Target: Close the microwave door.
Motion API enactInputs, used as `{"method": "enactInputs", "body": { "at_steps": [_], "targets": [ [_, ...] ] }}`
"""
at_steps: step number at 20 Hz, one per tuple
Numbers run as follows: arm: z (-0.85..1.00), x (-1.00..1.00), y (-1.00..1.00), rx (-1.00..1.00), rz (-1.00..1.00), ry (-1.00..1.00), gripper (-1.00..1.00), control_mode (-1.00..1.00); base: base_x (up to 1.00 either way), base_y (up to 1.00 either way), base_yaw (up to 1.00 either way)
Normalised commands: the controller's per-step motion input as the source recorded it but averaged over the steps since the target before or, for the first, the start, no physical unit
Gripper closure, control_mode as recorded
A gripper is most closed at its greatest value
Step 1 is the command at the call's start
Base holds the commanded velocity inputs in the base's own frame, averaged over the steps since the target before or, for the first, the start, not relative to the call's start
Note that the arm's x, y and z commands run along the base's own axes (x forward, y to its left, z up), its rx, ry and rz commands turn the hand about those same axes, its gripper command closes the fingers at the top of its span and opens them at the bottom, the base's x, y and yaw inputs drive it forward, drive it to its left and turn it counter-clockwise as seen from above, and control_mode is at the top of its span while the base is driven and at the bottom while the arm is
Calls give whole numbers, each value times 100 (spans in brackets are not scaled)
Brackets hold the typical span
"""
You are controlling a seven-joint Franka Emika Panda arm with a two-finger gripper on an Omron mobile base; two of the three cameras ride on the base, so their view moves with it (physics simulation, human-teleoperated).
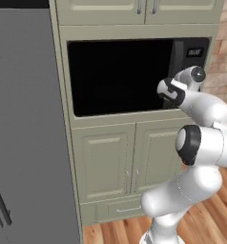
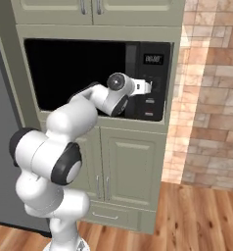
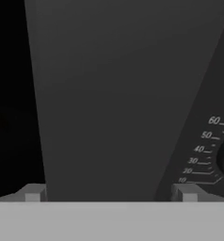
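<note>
The microwave door point(image 1: 120, 76) is a wide shiny black panel. It sits flat in the front of the microwave point(image 2: 96, 78), inside the beige cabinet point(image 1: 110, 157). The control strip point(image 2: 151, 86) with its small display is on the right side. The tool point(image 3: 111, 195) is right up close to the microwave front, by the dial marks point(image 3: 203, 150). Its two fingertips point(image 3: 33, 193) stand wide apart and hold nothing. A grey fridge point(image 1: 25, 124) stands to the left, and a brick wall point(image 2: 211, 98) to the right.

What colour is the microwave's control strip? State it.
Black, with a small pale display; the control strip shows best in the right base view.
</note>
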Motion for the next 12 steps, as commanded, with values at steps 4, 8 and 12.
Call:
{"method": "enactInputs", "body": {
  "at_steps": [4, 8, 12],
  "targets": [
    [0, 26, 0, 0, 0, 1, -100, -100, 0, 0, 0],
    [0, 25, 0, 0, 0, 0, -100, -100, 0, 0, 0],
    [0, 43, 0, 0, 0, 0, -100, -100, 0, 0, 0]
  ]
}}
